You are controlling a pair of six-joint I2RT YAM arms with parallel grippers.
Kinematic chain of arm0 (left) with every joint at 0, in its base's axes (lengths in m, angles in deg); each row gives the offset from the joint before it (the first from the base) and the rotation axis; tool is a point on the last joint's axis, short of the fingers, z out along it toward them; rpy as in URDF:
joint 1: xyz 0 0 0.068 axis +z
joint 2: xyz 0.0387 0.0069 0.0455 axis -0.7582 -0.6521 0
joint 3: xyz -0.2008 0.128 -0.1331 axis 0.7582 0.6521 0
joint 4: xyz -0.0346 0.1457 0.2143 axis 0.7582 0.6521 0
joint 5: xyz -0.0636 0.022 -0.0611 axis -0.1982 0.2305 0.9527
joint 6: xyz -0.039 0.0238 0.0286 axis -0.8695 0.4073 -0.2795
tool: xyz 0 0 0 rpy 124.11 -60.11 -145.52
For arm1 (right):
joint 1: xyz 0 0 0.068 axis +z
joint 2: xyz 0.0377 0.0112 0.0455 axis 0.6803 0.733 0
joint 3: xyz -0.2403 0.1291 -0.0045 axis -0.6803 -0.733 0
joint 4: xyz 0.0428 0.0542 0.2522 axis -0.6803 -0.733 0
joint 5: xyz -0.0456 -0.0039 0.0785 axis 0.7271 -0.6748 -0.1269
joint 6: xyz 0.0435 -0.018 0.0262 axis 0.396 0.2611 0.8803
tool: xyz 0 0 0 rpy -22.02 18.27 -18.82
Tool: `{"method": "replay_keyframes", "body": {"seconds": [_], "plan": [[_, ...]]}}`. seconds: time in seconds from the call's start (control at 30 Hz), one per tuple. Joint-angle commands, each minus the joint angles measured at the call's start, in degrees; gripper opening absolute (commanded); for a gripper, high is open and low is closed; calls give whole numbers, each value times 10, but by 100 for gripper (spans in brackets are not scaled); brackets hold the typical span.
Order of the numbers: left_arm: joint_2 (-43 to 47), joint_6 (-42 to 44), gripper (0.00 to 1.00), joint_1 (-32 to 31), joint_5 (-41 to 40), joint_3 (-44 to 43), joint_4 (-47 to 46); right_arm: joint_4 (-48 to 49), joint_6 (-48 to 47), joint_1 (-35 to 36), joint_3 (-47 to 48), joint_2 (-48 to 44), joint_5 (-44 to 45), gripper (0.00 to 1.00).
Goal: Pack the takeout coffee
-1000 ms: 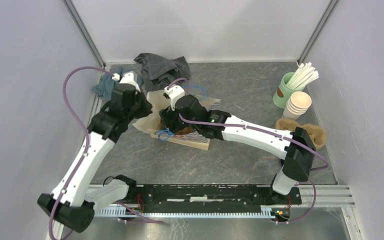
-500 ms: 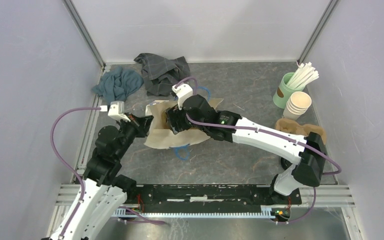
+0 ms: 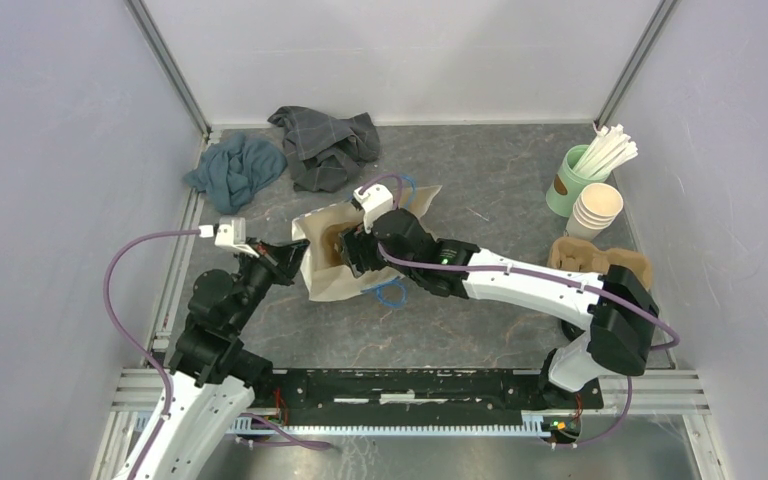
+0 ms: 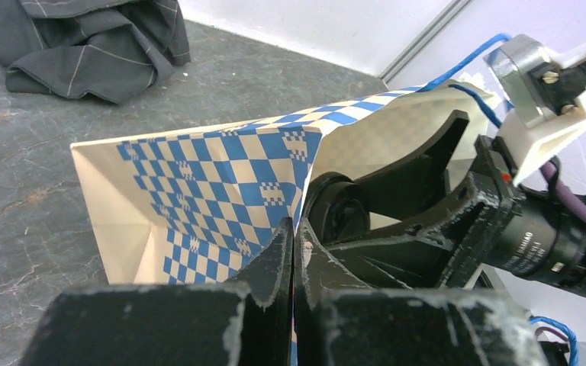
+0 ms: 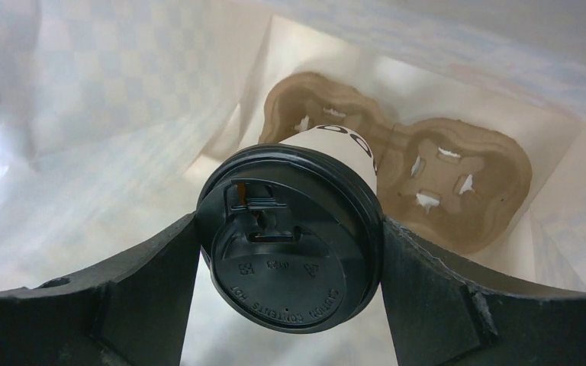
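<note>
The takeout coffee (image 5: 290, 236), a cream cup with a black lid, is held in my right gripper (image 5: 290, 255), which is shut on its lid rim. Both are inside the open paper bag (image 3: 325, 280), above a brown pulp cup carrier (image 5: 450, 179) on the bag's bottom. The bag has a blue check pattern in the left wrist view (image 4: 221, 183). My left gripper (image 4: 294, 236) is shut on the bag's rim and holds the mouth open at its left side (image 3: 295, 255). The cup's lid (image 4: 343, 217) shows just inside the mouth. My right gripper (image 3: 352, 250) is in the bag in the top view.
A mint-green cup of white straws (image 3: 572, 182), a stack of lidless cups (image 3: 597, 210) and another brown carrier (image 3: 615, 262) stand at the right. A teal cloth (image 3: 235, 165) and a grey cloth (image 3: 325, 140) lie at the back. The bag's blue handle (image 3: 392, 293) hangs out.
My left arm has pulled back toward the near left, drawing the bag's rim with it and opening the mouth. My right gripper has moved with the cup deeper into the bag.
</note>
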Motion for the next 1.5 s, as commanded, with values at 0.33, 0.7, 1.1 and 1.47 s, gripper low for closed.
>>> {"method": "replay_keyframes", "body": {"seconds": [0.33,0.7,1.1,1.47], "plan": [[32,-12,2,2,33,8,11,137,-10,-9,-19,28,-11,53],[-116,-66,16,2,-110,-161,283,49,-25,-11,26,38,1,52],[-262,-80,63,2,-110,-303,366,53,3,-11,19,38,0,52],[-381,-53,57,2,-124,-375,400,42,4,-11,32,42,6,52]]}}
